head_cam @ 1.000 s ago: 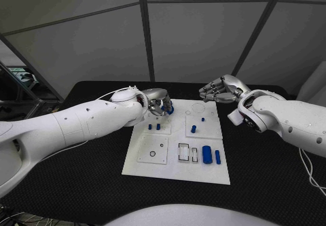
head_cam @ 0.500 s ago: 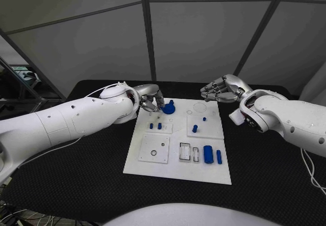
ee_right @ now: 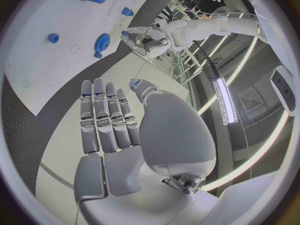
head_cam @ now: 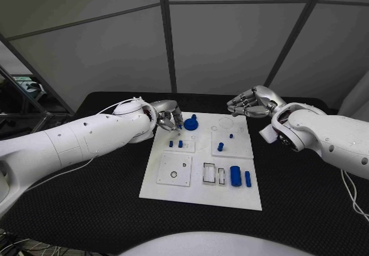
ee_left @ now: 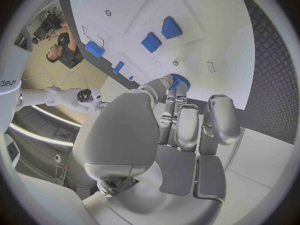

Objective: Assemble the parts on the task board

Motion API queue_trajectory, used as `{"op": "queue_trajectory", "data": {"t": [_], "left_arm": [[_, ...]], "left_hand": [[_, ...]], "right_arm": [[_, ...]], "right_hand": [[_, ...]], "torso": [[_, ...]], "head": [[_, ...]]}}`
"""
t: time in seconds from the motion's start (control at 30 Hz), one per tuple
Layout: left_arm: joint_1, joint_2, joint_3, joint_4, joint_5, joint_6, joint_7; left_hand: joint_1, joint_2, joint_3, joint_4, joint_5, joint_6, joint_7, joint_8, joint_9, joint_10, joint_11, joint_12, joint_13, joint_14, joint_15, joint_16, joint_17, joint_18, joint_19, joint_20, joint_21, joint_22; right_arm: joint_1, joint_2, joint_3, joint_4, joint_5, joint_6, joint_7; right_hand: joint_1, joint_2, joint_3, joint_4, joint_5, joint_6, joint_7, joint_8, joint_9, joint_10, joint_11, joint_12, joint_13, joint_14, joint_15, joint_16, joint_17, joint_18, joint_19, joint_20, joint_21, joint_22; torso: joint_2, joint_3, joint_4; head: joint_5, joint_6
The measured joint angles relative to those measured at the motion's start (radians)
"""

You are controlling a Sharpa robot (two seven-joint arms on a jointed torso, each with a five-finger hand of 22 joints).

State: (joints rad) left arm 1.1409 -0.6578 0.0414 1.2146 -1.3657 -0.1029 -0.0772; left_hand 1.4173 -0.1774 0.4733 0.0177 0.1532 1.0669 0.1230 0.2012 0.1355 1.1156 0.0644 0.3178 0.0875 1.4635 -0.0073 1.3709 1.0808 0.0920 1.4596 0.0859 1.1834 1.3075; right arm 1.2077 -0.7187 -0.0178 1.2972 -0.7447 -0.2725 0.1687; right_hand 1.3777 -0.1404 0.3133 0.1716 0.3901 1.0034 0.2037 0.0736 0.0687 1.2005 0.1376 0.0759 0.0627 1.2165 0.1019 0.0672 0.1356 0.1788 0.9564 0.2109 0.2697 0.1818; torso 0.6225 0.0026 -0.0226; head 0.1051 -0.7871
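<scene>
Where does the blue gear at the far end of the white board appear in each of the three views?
Head view: the blue gear stands at the task board's far edge, beside the left hand.
Left wrist view: the gear peeks out just beyond the fingertips.
Right wrist view: the gear sits on the board, near the left hand.
Shared landmark: the left hand beside the gear.

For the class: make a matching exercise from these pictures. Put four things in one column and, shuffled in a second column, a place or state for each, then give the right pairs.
Things
1. blue gear
2. left robot hand
3. right robot hand
4. large blue cylinder

Places or states
A. lying on the near right part of the task board
B. beyond the board's far right corner, holding nothing
C. standing at the board's far edge
D. at the board's far left corner, fingers close by the gear

Pairs: 1-C, 2-D, 3-B, 4-A
</scene>
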Motion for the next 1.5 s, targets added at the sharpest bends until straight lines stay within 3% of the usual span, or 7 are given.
{"op": "queue_trajectory", "data": {"t": [0.43, 1.27, 1.4, 1.5], "left_arm": [[-0.004, 0.009, -0.015, -0.015, 0.002, 0.035, -0.004], [-0.004, 0.018, -0.018, -0.023, 0.004, 0.070, -0.011], [-0.004, 0.022, -0.019, -0.027, 0.005, 0.072, -0.011], [-0.006, 0.024, -0.021, -0.031, 0.005, 0.076, -0.012]], "left_hand": [[-0.005, -0.005, 0.000, 0.000, 0.000, 0.000, 0.000, -0.004, 0.000, 0.007, 0.000, -0.006, -0.001, 0.000, 0.000, 0.000, -0.006, 0.000, 0.000, 0.000, 0.000, 0.000], [-0.005, -0.005, 0.000, 0.000, 0.000, 0.003, 0.004, -0.004, -0.001, 0.007, 0.000, -0.009, -0.001, 0.000, 0.000, 0.000, -0.012, 0.000, 0.000, 0.000, 0.000, 0.000], [-0.012, -0.012, 0.000, 0.000, 0.000, 0.003, 0.004, -0.016, -0.005, 0.007, 0.000, -0.018, -0.004, 0.000, 0.000, 0.000, -0.013, 0.000, 0.000, 0.000, 0.000, 0.000], [-0.020, -0.020, 0.000, 0.000, 0.000, -0.031, 0.009, -0.043, -0.016, 0.004, 0.003, -0.036, -0.008, 0.000, 0.000, 0.000, -0.015, 0.000, 0.000, 0.000, 0.000, 0.000]], "right_arm": [[0.000, 0.001, 0.000, 0.000, 0.000, 0.000, 0.000], [0.000, 0.001, 0.000, 0.000, 0.000, 0.000, 0.000], [0.000, 0.001, 0.000, 0.000, 0.000, 0.000, 0.000], [0.000, 0.000, 0.000, 0.000, 0.000, 0.000, 0.000]], "right_hand": [[0.000, 0.000, 0.000, 0.000, 0.000, 0.000, 0.000, 0.000, 0.000, 0.000, 0.000, 0.000, 0.000, 0.000, 0.000, 0.000, 0.000, 0.000, 0.000, 0.000, 0.000, 0.000], [0.000, 0.000, 0.000, 0.000, 0.000, 0.000, 0.000, 0.000, 0.000, 0.000, 0.000, 0.000, 0.000, 0.000, 0.000, 0.000, 0.000, 0.000, 0.000, 0.000, 0.000, 0.000], [0.000, 0.000, 0.000, 0.000, 0.000, 0.000, 0.000, 0.000, 0.000, 0.000, 0.000, 0.000, 0.000, 0.000, 0.000, 0.000, 0.000, 0.000, 0.000, 0.000, 0.000, 0.000], [0.000, 0.000, 0.000, 0.000, 0.000, 0.000, 0.000, 0.000, 0.000, 0.000, 0.000, 0.000, 0.000, 0.000, 0.000, 0.000, 0.000, 0.000, 0.000, 0.000, 0.000, 0.000]], "torso": [[0.000, 0.0006, 0.0005], [0.001, 0.0004, 0.0012], [0.001, 0.0004, 0.0008], [0.001, 0.0004, 0.0007]], "head": [[-0.002, 0.000], [-0.002, -0.002], [-0.003, -0.003], [-0.004, -0.004]]}}
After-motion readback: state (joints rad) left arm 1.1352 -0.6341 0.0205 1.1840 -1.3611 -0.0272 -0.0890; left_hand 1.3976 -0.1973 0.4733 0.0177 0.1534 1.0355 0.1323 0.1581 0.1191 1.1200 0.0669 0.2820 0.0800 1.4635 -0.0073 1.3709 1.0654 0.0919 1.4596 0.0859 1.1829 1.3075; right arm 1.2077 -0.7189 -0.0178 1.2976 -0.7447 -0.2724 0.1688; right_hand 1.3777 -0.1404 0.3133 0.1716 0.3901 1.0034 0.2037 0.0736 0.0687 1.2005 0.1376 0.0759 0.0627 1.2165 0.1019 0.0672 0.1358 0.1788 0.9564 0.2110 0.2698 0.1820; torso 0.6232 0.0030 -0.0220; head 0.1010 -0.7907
